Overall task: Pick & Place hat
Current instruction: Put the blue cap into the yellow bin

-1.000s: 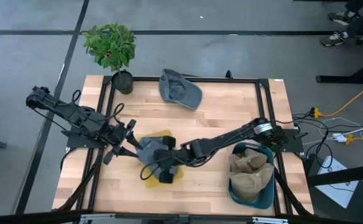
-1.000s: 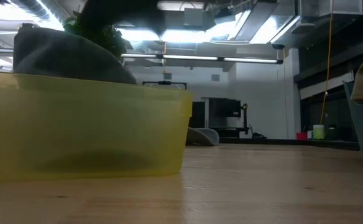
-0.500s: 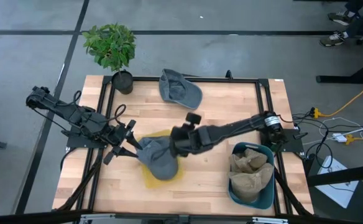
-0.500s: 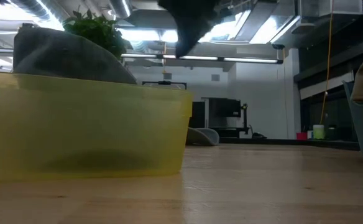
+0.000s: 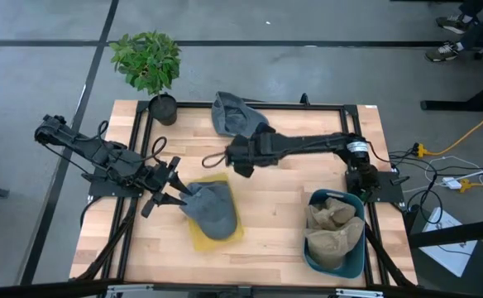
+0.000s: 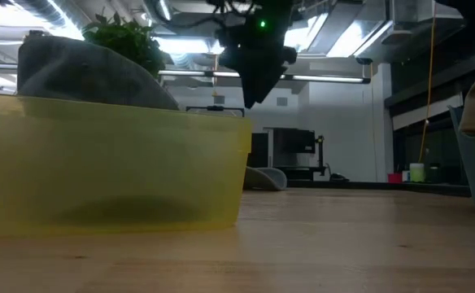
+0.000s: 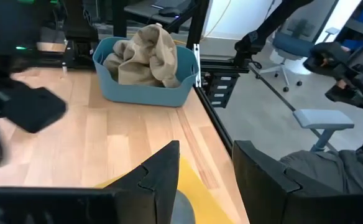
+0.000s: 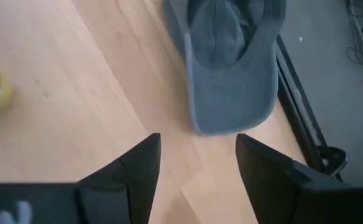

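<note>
right gripper (image 5: pixel 235 159) spread, empty, above table near grey hat (image 5: pixel 237 117)

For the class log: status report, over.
Right gripper open, above table near grey cap. Left gripper open beside hat in yellow bin. Nothing in the way.

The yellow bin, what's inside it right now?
A gray hat lies in the yellow bin, draped over most of it and past its rim. Whatever might sit beneath the hat is covered.
</note>
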